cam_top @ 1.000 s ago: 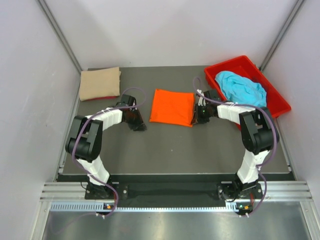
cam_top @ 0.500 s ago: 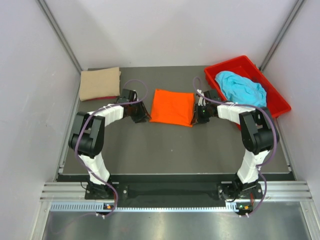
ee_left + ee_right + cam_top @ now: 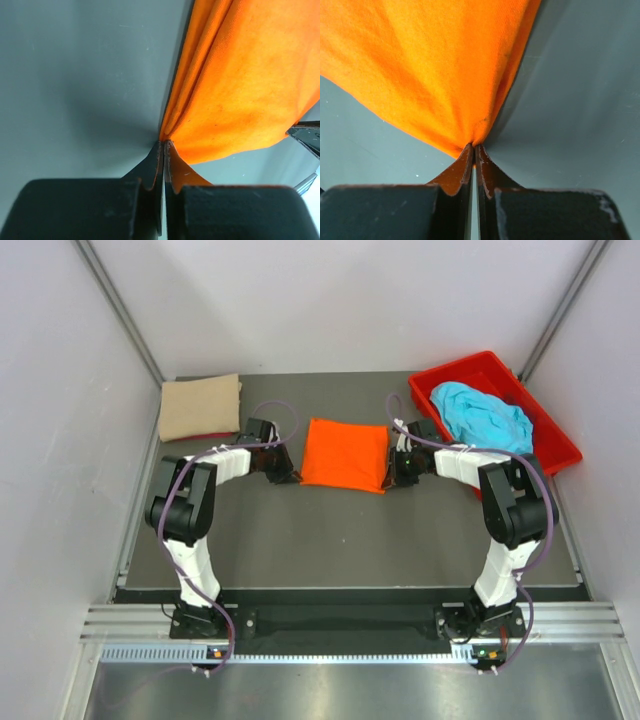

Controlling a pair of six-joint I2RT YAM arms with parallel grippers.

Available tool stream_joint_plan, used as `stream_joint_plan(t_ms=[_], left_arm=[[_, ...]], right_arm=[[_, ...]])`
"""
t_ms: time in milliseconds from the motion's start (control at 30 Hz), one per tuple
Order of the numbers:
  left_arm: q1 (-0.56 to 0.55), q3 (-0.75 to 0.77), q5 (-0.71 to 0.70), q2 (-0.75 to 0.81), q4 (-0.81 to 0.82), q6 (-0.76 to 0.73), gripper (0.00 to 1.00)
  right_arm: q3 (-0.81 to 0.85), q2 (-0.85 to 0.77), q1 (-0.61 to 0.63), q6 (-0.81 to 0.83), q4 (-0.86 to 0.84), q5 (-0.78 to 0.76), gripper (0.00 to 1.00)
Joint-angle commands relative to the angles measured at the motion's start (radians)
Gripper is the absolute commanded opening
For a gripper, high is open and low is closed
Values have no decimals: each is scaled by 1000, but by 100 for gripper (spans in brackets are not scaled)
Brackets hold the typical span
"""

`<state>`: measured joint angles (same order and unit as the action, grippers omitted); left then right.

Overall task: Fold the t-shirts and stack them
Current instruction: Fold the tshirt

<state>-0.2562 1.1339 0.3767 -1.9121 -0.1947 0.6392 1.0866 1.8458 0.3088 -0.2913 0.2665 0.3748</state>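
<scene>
The folded orange t-shirt [image 3: 345,454] lies flat at the middle of the table [image 3: 340,530]. The left claw [image 3: 164,147] is closed, pinching the shirt's near left corner. The right claw [image 3: 473,150] is closed too, pinching the near right corner. A folded tan t-shirt [image 3: 200,407] rests at the far left corner. A crumpled turquoise t-shirt [image 3: 485,415] sits in the red bin [image 3: 556,436] at the far right.

orange shirt [image 3: 345,454], tan shirt [image 3: 200,407], turquoise shirt [image 3: 487,417], red bin [image 3: 553,440], dark grey table [image 3: 340,530].
</scene>
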Motion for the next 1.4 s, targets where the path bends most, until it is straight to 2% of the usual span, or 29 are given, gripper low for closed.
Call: stream_joint_plan(t_ms=[0,300,500,633,667,733,767,800,867,1033,1133,1367], left_arm=[[3,-6,16,22,-9,-16,0],[2,-126,7,166,-44,48,0],[-26,-252,-30,284,-103,79,0],[-43,-348,10,367,-88,83,0],[-43,-353,28,398,-94,74,5],[-41,-339,16,433,-117,57,14],[-41,-327,-8,462,-126,28,20],[-41,-313,-19,472,-121,8,32],[-34,-243,-44,463,-95,-45,41],[-8,48,50,296,-126,-121,47],[-3,162,85,181,-111,-122,48],[-6,216,223,7,60,-111,52]], right_arm=[[-7,-51,-16,21,19,-16,0],[-73,-129,-13,4,20,19,0],[-197,-215,-4,-17,-4,38,0],[-302,-284,6,-20,-26,42,0],[-315,-307,6,-16,-23,41,1],[-335,-321,6,-8,-18,20,5],[-337,-327,6,-6,-9,7,7],[-337,-327,6,-5,-4,-19,7],[-338,-324,6,-11,7,-43,6],[-340,-301,-22,-14,45,-123,3],[-332,-295,-57,-19,99,-200,3],[-301,-306,-135,-11,134,-232,2]])
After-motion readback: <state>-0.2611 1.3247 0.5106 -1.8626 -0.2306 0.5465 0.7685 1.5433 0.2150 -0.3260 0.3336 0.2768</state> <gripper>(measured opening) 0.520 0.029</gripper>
